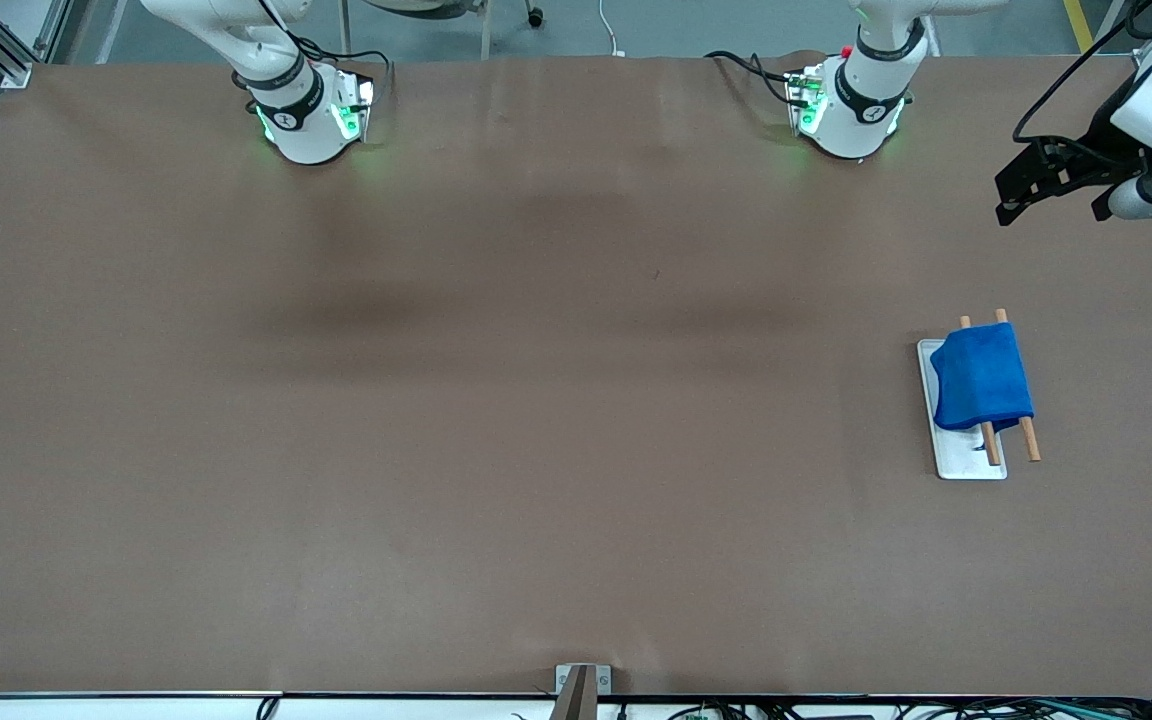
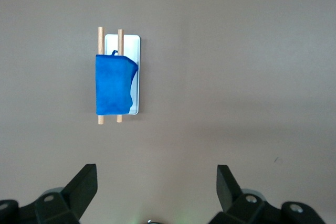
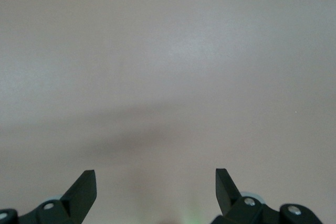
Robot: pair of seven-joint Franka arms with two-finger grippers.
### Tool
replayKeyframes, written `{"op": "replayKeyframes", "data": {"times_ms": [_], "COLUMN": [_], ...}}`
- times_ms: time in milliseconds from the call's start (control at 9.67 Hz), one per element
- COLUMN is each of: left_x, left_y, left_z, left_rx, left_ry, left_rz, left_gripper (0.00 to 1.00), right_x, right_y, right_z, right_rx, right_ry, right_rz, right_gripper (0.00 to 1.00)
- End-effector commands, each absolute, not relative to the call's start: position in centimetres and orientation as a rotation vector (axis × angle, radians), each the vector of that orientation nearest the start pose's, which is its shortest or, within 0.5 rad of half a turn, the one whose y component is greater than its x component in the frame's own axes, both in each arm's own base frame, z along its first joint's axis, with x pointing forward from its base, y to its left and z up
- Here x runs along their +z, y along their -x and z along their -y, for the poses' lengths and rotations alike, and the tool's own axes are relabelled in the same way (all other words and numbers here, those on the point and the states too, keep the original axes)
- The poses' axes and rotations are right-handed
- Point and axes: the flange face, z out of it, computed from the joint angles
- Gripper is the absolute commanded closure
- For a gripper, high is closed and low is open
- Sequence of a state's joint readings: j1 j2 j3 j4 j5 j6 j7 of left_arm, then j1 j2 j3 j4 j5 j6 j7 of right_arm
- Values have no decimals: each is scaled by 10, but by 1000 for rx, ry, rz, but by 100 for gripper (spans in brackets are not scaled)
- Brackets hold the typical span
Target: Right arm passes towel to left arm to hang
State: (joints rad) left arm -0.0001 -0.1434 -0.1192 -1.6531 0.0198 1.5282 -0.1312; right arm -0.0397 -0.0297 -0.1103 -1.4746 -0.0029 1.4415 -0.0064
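Below the left gripper (image 2: 156,182), fingers wide and empty, towel (image 1: 981,378) draped over two wooden rods (image 1: 1028,437) on a white rack base (image 1: 966,462), right gripper (image 3: 156,182) also wide, empty, over bare brown table (image 1: 536,420)

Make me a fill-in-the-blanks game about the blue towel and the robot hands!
1. The towel is draped over two wooden ____.
2. The rack base under it is colored ____.
3. The left gripper has its fingers ____, holding nothing.
4. The right gripper sees only bare ____ below it.

Missing words: rods; white; open; table
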Motion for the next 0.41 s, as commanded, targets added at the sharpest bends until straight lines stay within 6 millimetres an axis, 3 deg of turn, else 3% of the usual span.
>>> {"op": "replayKeyframes", "data": {"times_ms": [0,310], "left_x": [641,651], "left_y": [-494,-504], "left_z": [59,62], "left_rx": [40,4], "left_ry": [3112,3113], "left_rz": [-25,-43], "left_gripper": [0,0], "right_x": [677,678], "right_y": [-520,-520], "right_z": [83,82], "right_rx": [9,7], "right_ry": [3148,3147], "right_rz": [-234,-231], "right_gripper": [0,0]}}
